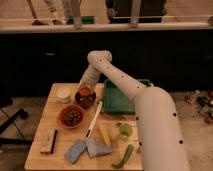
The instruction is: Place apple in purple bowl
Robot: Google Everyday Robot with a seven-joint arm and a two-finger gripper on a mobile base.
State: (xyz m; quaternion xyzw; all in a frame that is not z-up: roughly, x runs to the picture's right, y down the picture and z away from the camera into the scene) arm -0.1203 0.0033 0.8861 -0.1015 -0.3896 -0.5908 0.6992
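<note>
The purple bowl (85,99) stands on the wooden table (50,125), right of a small white cup. The apple (86,92), orange-red, sits in or just over the bowl's opening. My gripper (85,87) reaches down from the white arm (125,87) and is right above the apple, over the bowl. The gripper's body hides the upper part of the apple, and I cannot tell whether the apple rests in the bowl or hangs in the grip.
A larger orange bowl (71,116) with dark contents is in front of the purple one. A white cup (63,94), green tray (120,97), pale green cup (125,131), long green pepper (124,157), knife (94,121), sponges (86,149) and brush (49,141) lie around.
</note>
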